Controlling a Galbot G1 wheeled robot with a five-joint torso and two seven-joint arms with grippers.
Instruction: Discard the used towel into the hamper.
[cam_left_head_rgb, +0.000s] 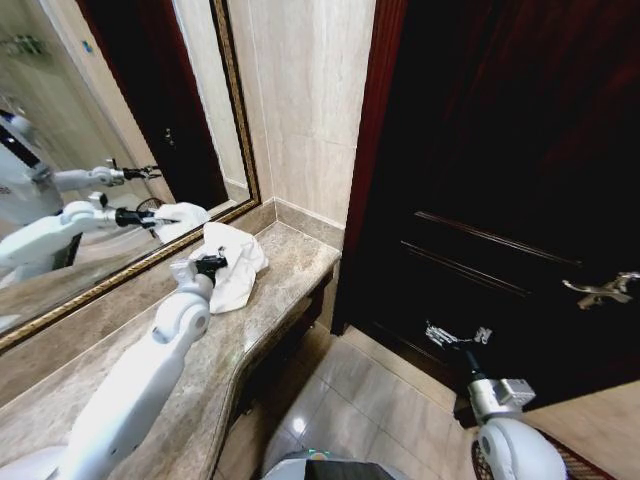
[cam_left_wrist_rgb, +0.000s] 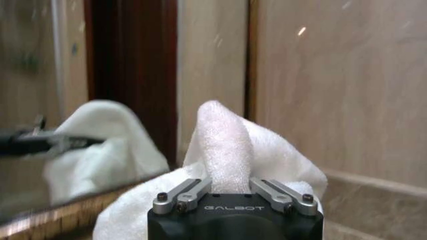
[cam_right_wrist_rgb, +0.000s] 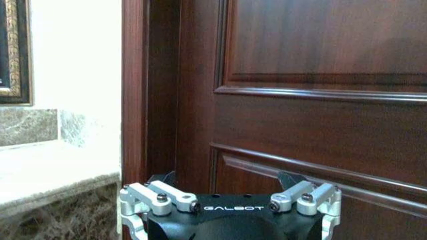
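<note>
The towel (cam_left_head_rgb: 232, 262) is plain white. The counter (cam_left_head_rgb: 140, 370) is beige-brown veined marble. The door (cam_left_head_rgb: 500, 150) is dark reddish-brown wood. The mirror (cam_left_head_rgb: 60, 130) frame is gold. At 12 o'clock, the wall (cam_left_head_rgb: 310, 100) is cream stone. Both arms are white, with black-bodied, silver-linked grippers.

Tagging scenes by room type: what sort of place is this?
Likely a hotel-style bathroom: a gold-framed mirror above a marble counter, a white towel, and a dark wooden door.

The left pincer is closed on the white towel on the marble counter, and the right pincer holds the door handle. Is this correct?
Not quite: in the head view the right pincer hangs empty before the dark door, apart from the door handle. The left pincer does grip the white towel on the marble counter.
</note>
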